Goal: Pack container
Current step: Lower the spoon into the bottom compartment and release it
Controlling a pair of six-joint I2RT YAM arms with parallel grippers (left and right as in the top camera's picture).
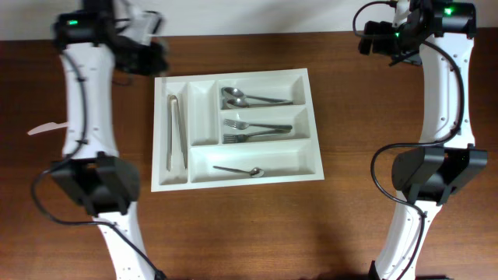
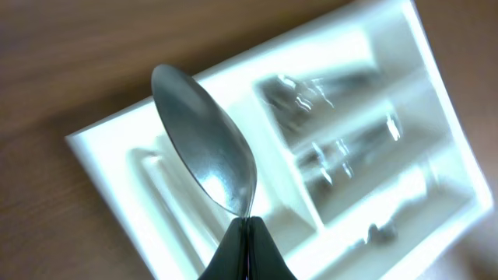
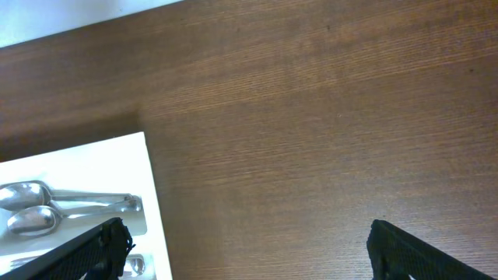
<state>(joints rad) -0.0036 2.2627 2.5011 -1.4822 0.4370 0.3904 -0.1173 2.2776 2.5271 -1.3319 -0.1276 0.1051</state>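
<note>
The container is a large white cutlery tray lying in the middle of the table. It holds tongs, spoons, forks and a small spoon. My left gripper is shut on the neck of a metal spoon, whose bowl sticks out over the container's left end. In the overhead view the left gripper hovers blurred by the tray's far left corner. My right gripper stands open with nothing in it, over bare wood beside the container's far right corner.
A small white object lies on the table to the left of the left arm. The right gripper hangs near the far edge. Both arm bases stand at the near side, flanking the tray.
</note>
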